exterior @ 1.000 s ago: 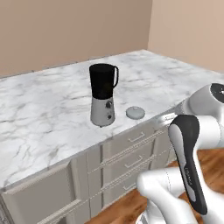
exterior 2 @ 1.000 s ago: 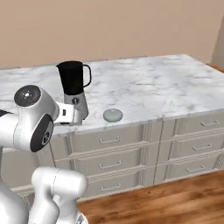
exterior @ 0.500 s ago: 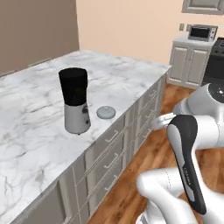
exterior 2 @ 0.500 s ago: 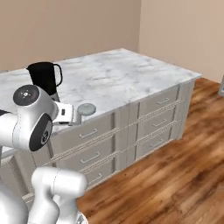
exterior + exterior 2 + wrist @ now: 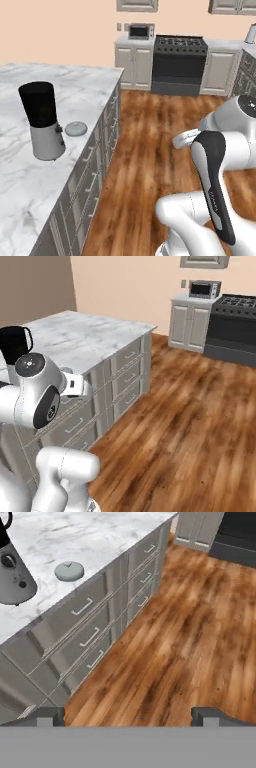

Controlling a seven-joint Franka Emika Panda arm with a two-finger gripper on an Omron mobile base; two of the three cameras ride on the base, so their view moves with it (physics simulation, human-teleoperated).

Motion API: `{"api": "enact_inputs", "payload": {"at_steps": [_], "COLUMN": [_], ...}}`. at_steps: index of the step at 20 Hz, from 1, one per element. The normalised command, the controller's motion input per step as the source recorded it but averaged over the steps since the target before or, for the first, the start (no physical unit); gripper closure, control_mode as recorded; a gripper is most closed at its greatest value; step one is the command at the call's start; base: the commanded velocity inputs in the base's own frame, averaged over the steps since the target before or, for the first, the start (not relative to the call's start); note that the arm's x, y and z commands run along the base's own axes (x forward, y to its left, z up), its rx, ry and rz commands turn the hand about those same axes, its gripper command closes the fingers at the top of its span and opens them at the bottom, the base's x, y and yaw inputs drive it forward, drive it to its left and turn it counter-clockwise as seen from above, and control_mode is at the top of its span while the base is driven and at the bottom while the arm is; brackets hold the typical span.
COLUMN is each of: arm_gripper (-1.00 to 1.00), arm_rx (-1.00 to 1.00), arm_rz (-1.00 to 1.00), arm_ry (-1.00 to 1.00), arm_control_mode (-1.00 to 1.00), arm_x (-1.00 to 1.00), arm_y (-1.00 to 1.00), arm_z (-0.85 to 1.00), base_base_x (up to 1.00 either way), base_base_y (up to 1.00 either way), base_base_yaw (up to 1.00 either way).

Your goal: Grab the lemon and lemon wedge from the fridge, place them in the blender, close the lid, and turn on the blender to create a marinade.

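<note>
Blender (image 5: 43,125): stands on the marble counter (image 5: 20,175), at the left of the left base view; the black jug's top is open and no fruit shows in it.
Lid (image 5: 76,129): lies flat on the counter just beside the blender's base, on its right; not yet on the jug.
Drawers (image 5: 85,629): run along the counter front, all closed.
Gripper (image 5: 127,716): fingers spread wide and holding nothing; it points down at the wood floor (image 5: 185,642) beside the counter.
Stove (image 5: 180,65): black, against the far wall, with a microwave (image 5: 140,32) on the cabinet to its left.
Lemon and wedge: I cannot tell where they are; neither they nor the fridge can be made out here.
Progress: by my judgement at the start. Nothing is fetched, nothing is loaded, the lid is off and the blender looks untouched.
Left to do: reach the fridge, bring both pieces of fruit, drop them in the jug, fit the lid, turn a knob.
</note>
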Motion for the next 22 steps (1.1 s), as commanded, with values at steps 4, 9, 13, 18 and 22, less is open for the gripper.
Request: {"api": "enact_inputs", "payload": {"at_steps": [4,9,13,18,22], "arm_gripper": [-1.0,-1.0,-1.0,-1.0,-1.0], "arm_rx": [0.0,0.0,0.0,0.0,0.0], "arm_rz": [0.0,0.0,0.0,0.0,0.0], "arm_ry": [0.0,0.0,0.0,0.0,0.0], "arm_control_mode": [1.0,1.0,1.0,1.0,1.0], "arm_x": [0.0,0.0,0.0,0.0,0.0], "arm_y": [0.0,0.0,0.0,0.0,0.0], "arm_z": [0.0,0.0,0.0,0.0,0.0], "base_base_x": [-0.71,-0.8,-0.83,-0.38,0.05], "base_base_y": [0.29,0.39,0.45,0.29,0.0], "base_base_yaw": [-0.68,-0.66,-0.67,-0.74,-0.7]}}
